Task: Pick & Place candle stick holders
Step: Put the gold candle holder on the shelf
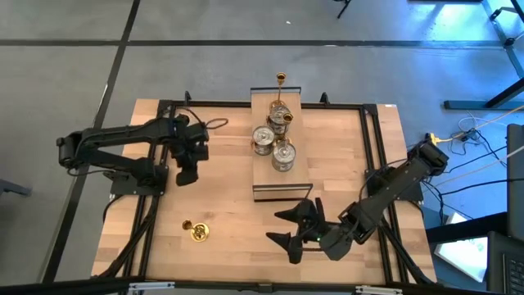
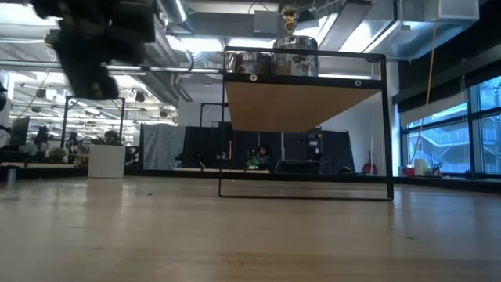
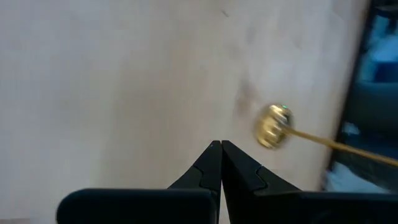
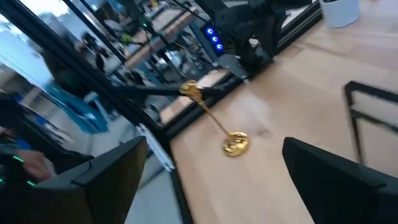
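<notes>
My right claw (image 1: 288,229) hovers well above the near part of the table (image 1: 221,205), fingers spread wide with nothing between them. Its wrist view looks straight at one brass-gold candle stick holder (image 4: 214,118) that stands upright on the wood near the table's front left edge, round base (image 4: 236,144) down, slim stem pointing up. From above the same holder (image 1: 196,231) sits alone, well apart from the others. Those stand clustered on the raised shelf (image 1: 281,182) at the table's middle: squat silver ones (image 1: 264,139) and at least two gold ones, though I cannot count them surely. My left claw (image 1: 187,174) hangs above the left side of the table, fingers pressed together and holding nothing; the standing holder also shows in its wrist view.

I judge the step in hand to be the reach for this last stray holder. The next move calls for opening the left claw, lowering it astride the stem or base, and closing gently, since a slim brass piece standing upright may tip over
</notes>
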